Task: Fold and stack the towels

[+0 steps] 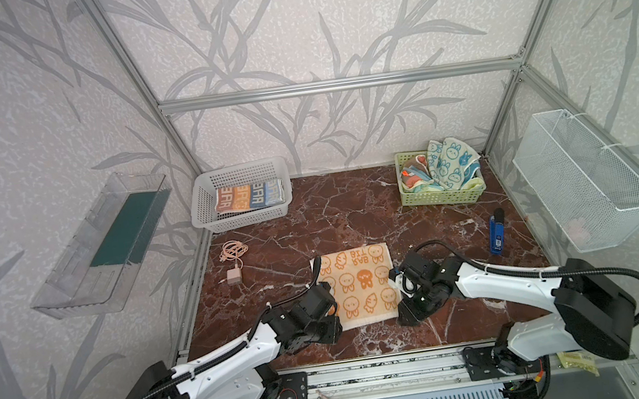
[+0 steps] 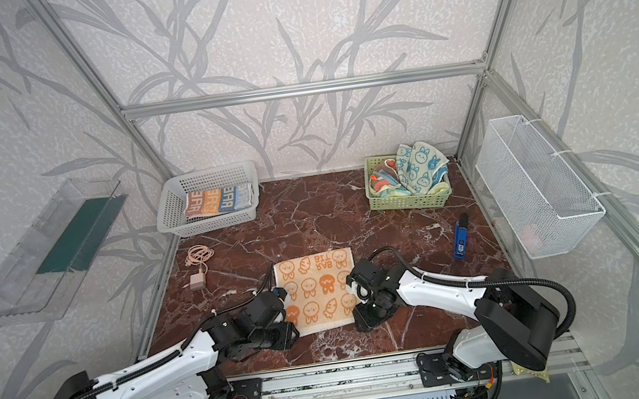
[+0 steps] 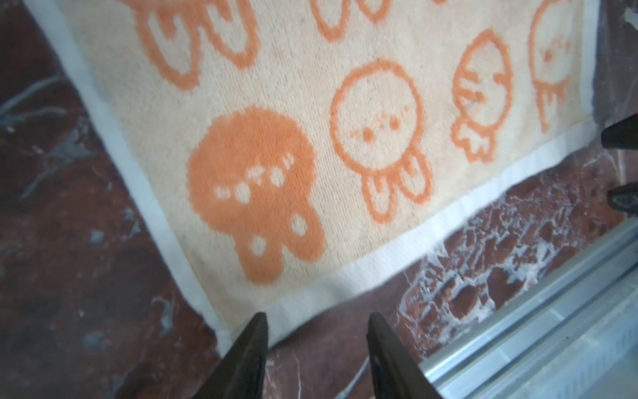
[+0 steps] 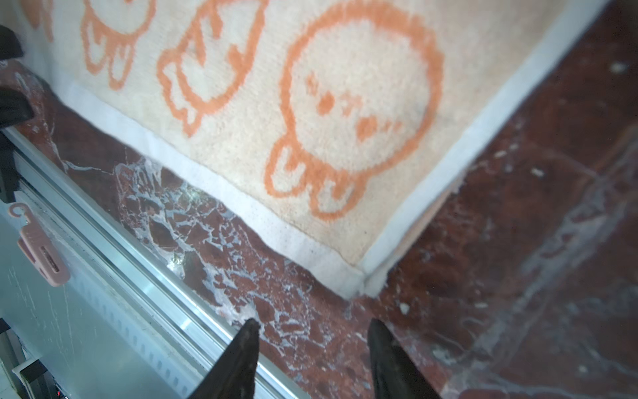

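Note:
An orange bunny towel [image 1: 356, 283] [image 2: 317, 289] lies flat on the marble table [image 1: 353, 213], near the front middle. My left gripper [image 3: 317, 319] hovers open at the towel's [image 3: 310, 155] near left corner. One fingertip [image 3: 259, 324] overlaps the white hem, and bare marble shows between the jaws. My right gripper [image 4: 314, 324] hangs open just off the towel's [image 4: 345, 121] near right corner, where a lower layer shows under the edge. A folded orange and blue lettered towel [image 1: 249, 196] lies in the white basket [image 1: 201, 207]. The white towel with blue bunnies [image 1: 451, 164] and other crumpled towels [image 1: 416, 179] fill the green basket [image 1: 441, 195].
A pink charger with its coiled cable [image 1: 234, 262] lies left of the towel. A blue lighter-shaped object [image 1: 496, 234] lies to the right. A wire basket [image 1: 583, 178] hangs on the right wall and a clear shelf [image 1: 105, 241] on the left. An aluminium rail [image 1: 373, 369] borders the front edge.

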Robot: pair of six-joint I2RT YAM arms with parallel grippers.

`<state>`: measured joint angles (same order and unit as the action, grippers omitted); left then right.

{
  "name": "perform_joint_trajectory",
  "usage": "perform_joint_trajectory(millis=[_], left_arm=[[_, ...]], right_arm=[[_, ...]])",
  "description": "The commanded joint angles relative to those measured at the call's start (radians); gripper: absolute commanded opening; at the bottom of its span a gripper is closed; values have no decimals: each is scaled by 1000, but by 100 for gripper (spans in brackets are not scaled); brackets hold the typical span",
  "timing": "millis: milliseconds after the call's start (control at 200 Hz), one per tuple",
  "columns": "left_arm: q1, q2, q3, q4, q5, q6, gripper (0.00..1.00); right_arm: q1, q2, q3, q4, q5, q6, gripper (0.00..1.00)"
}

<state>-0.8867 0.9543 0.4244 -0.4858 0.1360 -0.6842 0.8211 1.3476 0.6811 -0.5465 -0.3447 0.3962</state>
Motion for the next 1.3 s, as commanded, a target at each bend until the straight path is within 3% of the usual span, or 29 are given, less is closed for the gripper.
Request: perform_joint_trajectory(millis=[0,145,220,355,490,605,765,950,1130,1295], left_arm=[[-12,-114,10,-132,-84,-81,49],[-10,-207,64,-182,-161,-41,49],[-2,-187,107,-179,-211,-8,54],[89,-12,205,-135,-208,128,59],[252,173,288,-66,-133,168,59],[334,284,323,50,-128,232,62],[498,432,380,178,23,220,61],[611,559,398,295,180,184,57],[662,679,407,365,330,173,55],[669,731,402,444,377,135,52]], right_arm=[[0,-80,26,-29,53,22,51],[-21,-99,85,-60,174,-30,52],[-75,-68,130,-61,191,-61,52],[-190,33,215,-17,181,-97,52],[-300,186,339,-6,73,-116,52],[-347,299,424,20,8,-98,54],[-370,444,516,75,-54,-64,54],[-383,545,581,96,-47,-43,54],[-397,600,601,106,-43,-49,54],[-402,645,616,116,-69,-47,54]])
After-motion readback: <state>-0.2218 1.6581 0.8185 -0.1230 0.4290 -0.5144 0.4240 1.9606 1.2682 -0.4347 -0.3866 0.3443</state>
